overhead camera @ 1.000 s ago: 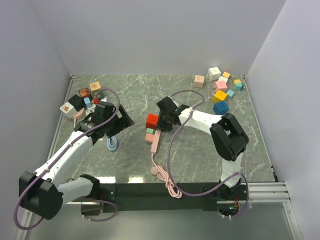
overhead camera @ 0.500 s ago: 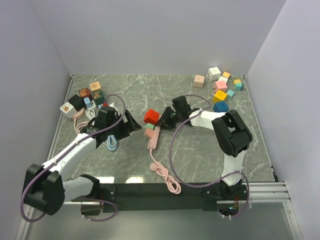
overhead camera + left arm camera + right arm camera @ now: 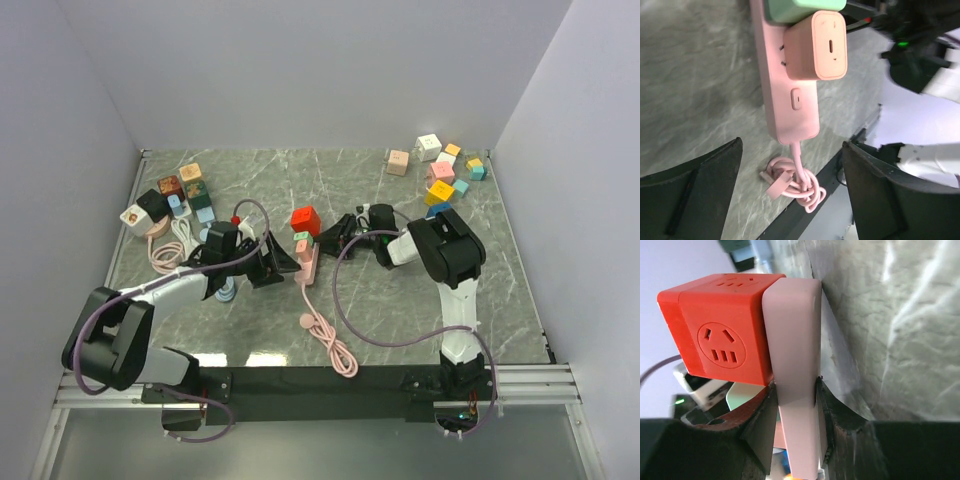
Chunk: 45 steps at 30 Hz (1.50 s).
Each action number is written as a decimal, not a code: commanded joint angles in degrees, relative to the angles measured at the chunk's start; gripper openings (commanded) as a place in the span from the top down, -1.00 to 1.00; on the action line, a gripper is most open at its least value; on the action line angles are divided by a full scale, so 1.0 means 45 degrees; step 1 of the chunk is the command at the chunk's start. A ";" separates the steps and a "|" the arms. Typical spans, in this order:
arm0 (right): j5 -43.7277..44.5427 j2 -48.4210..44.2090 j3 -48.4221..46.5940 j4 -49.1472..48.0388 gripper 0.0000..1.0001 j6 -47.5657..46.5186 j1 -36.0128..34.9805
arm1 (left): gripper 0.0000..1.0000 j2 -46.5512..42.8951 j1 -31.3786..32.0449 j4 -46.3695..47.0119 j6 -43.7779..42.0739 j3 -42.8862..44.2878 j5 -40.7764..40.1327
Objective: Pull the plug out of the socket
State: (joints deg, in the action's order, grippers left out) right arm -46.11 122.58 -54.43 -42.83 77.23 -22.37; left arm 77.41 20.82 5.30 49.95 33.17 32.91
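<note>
socket strip (image 3: 307, 272) clamped at 12 o'clock end by right gripper (image 3: 792, 390); left gripper (image 3: 790, 185) wide open, empty. stiff light plug (image 3: 816, 45), best pinched across flat sides.

Right pincer (image 3: 795, 412) now seemingly clamping strip (image 3: 792, 330)

Here's the pink plastic power strip (image 3: 308, 270), held tilted just above the grey marble tabletop (image 3: 400, 300), sockets up, running far to near. A red plastic cube adapter (image 3: 305, 219) is seated at its far end. Next comes a mint-green plug (image 3: 301, 238), then a rounded pink charger block (image 3: 816, 46) with its prongs showing. The pink cord (image 3: 325, 345) trails off the near end, loosely coiled.
</note>
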 commanded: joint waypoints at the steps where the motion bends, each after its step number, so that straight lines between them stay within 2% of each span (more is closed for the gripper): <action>1: -0.1179 0.0747 0.0456 -0.3252 1.00 0.3498 -0.0087 | -0.74 0.0512 -0.0309 0.3229 0.1064 -0.0669 0.1608; 3: -0.1160 0.0728 0.0476 -0.3431 1.00 0.3657 -0.0068 | -0.73 0.1173 -0.0368 0.4829 0.1786 -0.1139 0.1886; 9: -0.0907 0.0650 0.0749 -0.4544 1.00 0.4575 -0.0185 | -0.72 0.2717 -0.0368 0.7413 0.3309 -0.1277 0.2648; 12: -0.0518 0.0338 0.0769 -0.3669 1.00 0.3818 -0.0341 | -0.72 0.3323 -0.0349 0.9148 0.4614 -0.1316 0.2882; 13: -0.0400 0.0144 0.0749 -0.3009 1.00 0.3601 -0.0419 | -0.72 0.3481 -0.0349 1.0392 0.5047 -0.1355 0.2999; 17: 0.0050 -0.0171 0.0651 -0.2085 1.00 0.2974 -0.0751 | -0.67 0.4067 -0.0193 1.2197 0.6670 -0.1511 0.3156; 22: 0.0694 -0.0249 0.0827 -0.2706 1.00 0.3422 -0.0986 | -0.51 0.4069 0.0353 1.2338 0.7278 -0.1511 0.3156; 27: 0.1182 -0.0443 0.0885 -0.2670 1.00 0.3598 -0.1142 | -0.19 0.4106 0.0471 1.3000 0.8037 -0.1687 0.3157; 30: 0.1574 -0.0445 0.1178 -0.3759 1.00 0.4628 -0.1278 | -0.25 0.4205 0.0491 1.3450 0.8371 -0.1843 0.3040; 31: 0.1652 -0.0270 0.1217 -0.4731 1.00 0.4982 -0.1337 | -0.30 0.4186 0.0491 1.2852 0.8217 -0.1805 0.2904; 33: 0.1886 -0.0190 0.1237 -0.5188 1.00 0.5629 -0.1415 | -0.42 0.3894 0.0491 1.1815 0.7631 -0.1765 0.2650; 39: 0.2746 -0.1049 0.1414 -0.4234 1.00 0.5144 -0.1552 | -0.54 0.2899 0.0491 0.9721 0.6908 -0.1706 0.1692; 43: 0.2824 -0.1108 0.1315 -0.4018 1.00 0.5123 -0.1669 | -0.43 0.2759 0.0491 0.9739 0.6848 -0.1570 0.1593; 45: 0.2824 -0.1147 0.1276 -0.3959 1.00 0.5026 -0.1747 | -0.16 0.3090 0.0471 1.0613 0.7198 -0.1609 0.1904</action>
State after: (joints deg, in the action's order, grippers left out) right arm -34.24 121.62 -48.23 -58.57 98.19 -29.50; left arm 91.53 22.85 48.31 82.41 24.56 41.06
